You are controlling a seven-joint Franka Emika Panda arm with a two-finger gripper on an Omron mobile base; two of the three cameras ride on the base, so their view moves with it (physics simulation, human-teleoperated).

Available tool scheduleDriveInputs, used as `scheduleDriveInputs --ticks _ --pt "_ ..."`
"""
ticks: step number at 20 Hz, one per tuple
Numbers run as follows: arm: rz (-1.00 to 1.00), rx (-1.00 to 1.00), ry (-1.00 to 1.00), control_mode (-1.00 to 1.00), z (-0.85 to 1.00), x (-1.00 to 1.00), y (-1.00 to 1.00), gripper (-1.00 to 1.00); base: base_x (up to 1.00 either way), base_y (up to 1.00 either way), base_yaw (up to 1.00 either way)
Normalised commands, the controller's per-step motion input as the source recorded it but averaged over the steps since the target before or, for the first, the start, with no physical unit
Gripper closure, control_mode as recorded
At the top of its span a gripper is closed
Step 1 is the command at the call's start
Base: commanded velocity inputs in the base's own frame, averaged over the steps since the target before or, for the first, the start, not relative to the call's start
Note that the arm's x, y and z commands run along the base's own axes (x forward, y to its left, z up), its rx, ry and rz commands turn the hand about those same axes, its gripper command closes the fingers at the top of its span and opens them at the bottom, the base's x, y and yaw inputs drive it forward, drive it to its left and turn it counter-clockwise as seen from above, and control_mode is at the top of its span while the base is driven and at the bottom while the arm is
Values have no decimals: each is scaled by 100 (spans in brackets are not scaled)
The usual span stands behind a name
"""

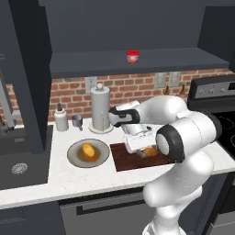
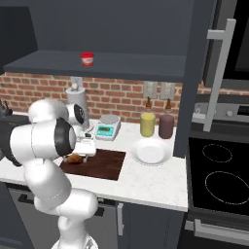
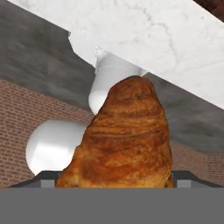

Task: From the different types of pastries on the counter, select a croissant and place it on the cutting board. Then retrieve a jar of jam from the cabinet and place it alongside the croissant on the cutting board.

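The golden-brown croissant (image 1: 150,152) (image 2: 74,158) (image 3: 122,144) sits between the fingers of my gripper (image 1: 143,148) (image 2: 80,152), which is shut on it. It is low over the left part of the dark wooden cutting board (image 1: 123,161) (image 2: 104,165); I cannot tell whether it touches the board. The rounder orange bun (image 1: 88,150) lies on the grey plate (image 1: 73,156) on the white counter (image 1: 69,176). The red-lidded jam jar (image 1: 132,56) (image 2: 87,59) stands on the slate-grey cabinet shelf (image 1: 92,62) above.
A paper towel holder (image 1: 100,110), a white bottle (image 1: 60,118) and a small cup (image 1: 77,120) stand along the brick wall. A scale (image 2: 108,127) stands behind the board; a yellow canister (image 2: 147,124), a maroon canister (image 2: 166,126) and a white plate (image 2: 150,151) lie right of the board. The sink (image 1: 18,167) is left, the stove (image 2: 219,170) right.
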Motion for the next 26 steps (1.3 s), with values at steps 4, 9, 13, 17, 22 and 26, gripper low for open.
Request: scheduleDriveInputs --ticks 4,9,13,17,22,26 --pt "0 1 15 -100 -9 77 -3 100 0 0 0" --pt "0 12 -11 -100 -18 19 -22 100 0 0 0" --pt "1 24 -36 -100 -31 0 -16 100 0 0 0" --pt "0 28 -40 -100 -20 4 -16 100 0 0 0" --pt "0 21 -33 -100 -10 32 -11 100 0 0 0" --pt "-3 10 -23 -100 -2 43 0 100 0 0 0"
